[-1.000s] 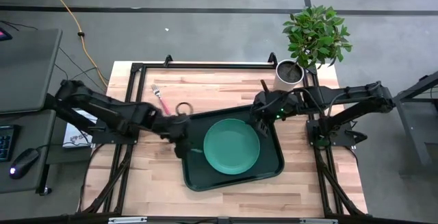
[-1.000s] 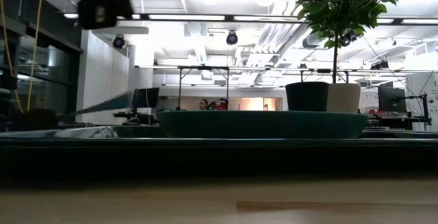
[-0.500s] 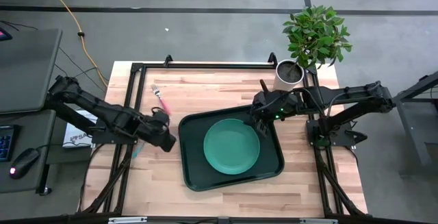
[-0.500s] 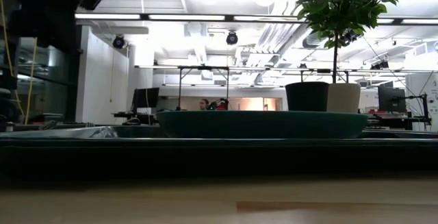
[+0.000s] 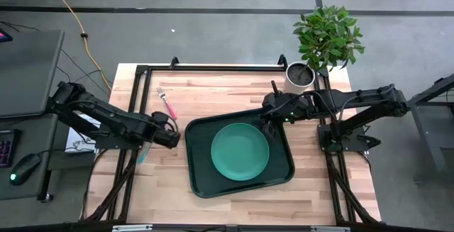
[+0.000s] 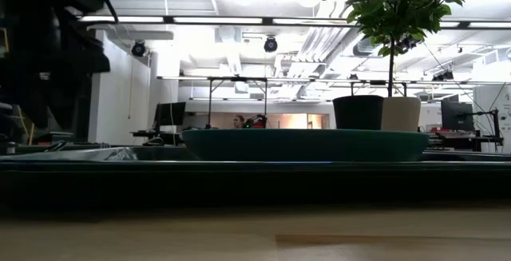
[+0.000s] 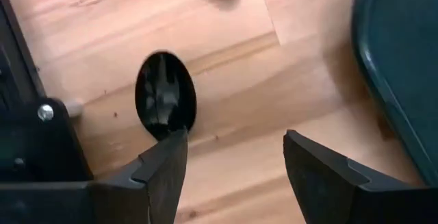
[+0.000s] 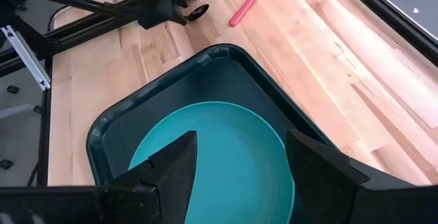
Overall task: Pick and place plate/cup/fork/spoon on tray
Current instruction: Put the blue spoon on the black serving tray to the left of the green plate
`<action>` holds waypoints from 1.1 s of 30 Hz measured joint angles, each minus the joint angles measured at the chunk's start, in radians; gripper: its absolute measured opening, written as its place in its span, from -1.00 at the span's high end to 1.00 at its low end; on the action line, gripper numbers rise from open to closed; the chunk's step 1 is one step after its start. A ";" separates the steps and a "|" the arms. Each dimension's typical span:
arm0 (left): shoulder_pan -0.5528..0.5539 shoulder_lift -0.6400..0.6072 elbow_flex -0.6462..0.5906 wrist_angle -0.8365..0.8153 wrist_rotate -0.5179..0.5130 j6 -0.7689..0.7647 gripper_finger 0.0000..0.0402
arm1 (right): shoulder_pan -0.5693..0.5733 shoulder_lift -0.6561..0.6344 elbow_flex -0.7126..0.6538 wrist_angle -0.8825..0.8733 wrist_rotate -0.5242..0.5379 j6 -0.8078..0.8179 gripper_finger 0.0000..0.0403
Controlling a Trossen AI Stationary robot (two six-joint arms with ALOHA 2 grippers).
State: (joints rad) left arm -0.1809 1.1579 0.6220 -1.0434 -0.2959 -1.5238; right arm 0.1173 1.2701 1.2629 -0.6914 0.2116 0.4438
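The teal plate [image 5: 240,151] lies flat in the dark green tray [image 5: 201,184]. The pink-handled fork [image 5: 167,103] lies on the wood, left of the tray's far left corner. The spoon's bowl [image 7: 165,101] rests on the table right at one fingertip of my left gripper [image 7: 236,166], which is open just left of the tray. The spoon's light-blue handle [image 5: 144,151] shows beneath that arm. My right gripper [image 8: 239,183] hovers open over the tray's far right corner. A dark cup [image 6: 357,111] stands beside the white pot in the low view. My left gripper is open, and one fingertip [image 7: 171,148] stands at the near end of the spoon's bowl. I cannot tell whether it touches it. That finger hides the handle. The spoon lies flat on the table.
A white pot with a leafy plant [image 5: 299,76] stands at the table's far right corner. A black frame [image 5: 213,67] runs along the table's edges. Bare wood [image 5: 163,196] lies left of the tray toward the near edge.
My left gripper has drawn back from the tray's left rim toward the table's left edge and has come lower. The spoon's light-blue handle now shows under that arm, where none showed a second ago.
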 joint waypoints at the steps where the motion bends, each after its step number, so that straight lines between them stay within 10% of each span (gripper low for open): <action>1: 0.018 0.014 0.000 0.004 -0.002 0.013 -0.13 | 0.000 0.000 0.000 0.000 0.001 0.000 -0.07; 18: 0.130 0.342 0.000 0.054 -0.068 -0.069 0.03 | 0.000 0.000 0.000 -0.034 0.003 -0.042 -0.07; 28: 0.124 0.361 0.000 0.058 -0.099 -0.140 0.91 | 0.000 0.000 0.000 -0.065 0.003 -0.040 -0.07; 33: 0.097 0.255 0.029 0.027 -0.114 -0.145 0.97 | 0.000 0.000 0.000 -0.082 0.003 -0.026 -0.07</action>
State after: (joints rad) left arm -0.0843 1.4134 0.6513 -1.0165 -0.4100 -1.6692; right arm 0.1173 1.2701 1.2629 -0.7731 0.2147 0.4182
